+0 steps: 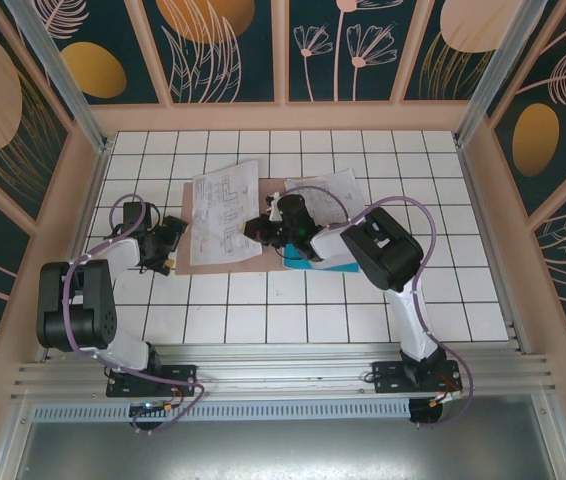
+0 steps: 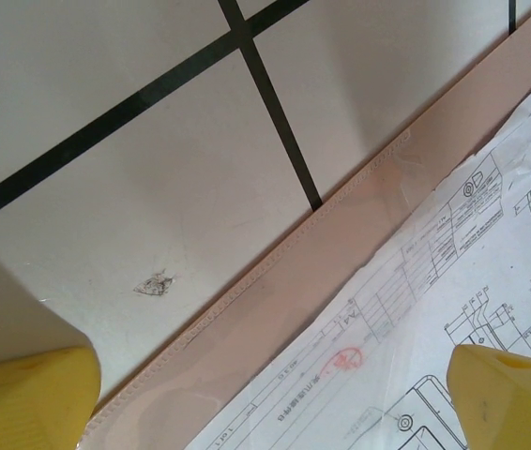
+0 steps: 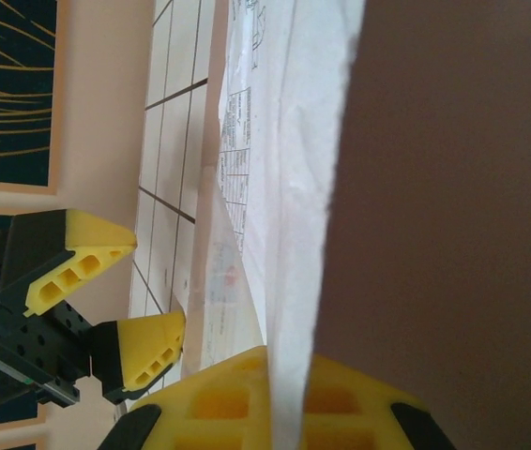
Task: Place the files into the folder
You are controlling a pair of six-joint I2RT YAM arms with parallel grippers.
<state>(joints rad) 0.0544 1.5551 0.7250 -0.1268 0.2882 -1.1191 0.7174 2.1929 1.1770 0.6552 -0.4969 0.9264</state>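
The pinkish-brown folder point(image 1: 263, 188) lies on the tiled table with a white printed sheet point(image 1: 225, 210) on its left half. My left gripper point(image 1: 168, 248) stands open at the folder's left edge. In the left wrist view its jaws point(image 2: 265, 412) straddle the stitched folder edge point(image 2: 275, 309) and the sheet's corner point(image 2: 434, 309). My right gripper point(image 1: 261, 232) hovers over the folder's middle. In the right wrist view it point(image 3: 289, 375) is shut on the edge of a white sheet point(image 3: 294, 187), with folder card point(image 3: 453, 187) right beside it. The cyan-blue sheet point(image 1: 308, 263) pokes out under the right arm.
Another white printed sheet point(image 1: 335, 190) lies behind the right arm. The open left gripper point(image 3: 148, 286) shows close by in the right wrist view. Pink walls point(image 1: 283, 115) ring the tiled table point(image 1: 263, 310), and purple cables loop off both arms.
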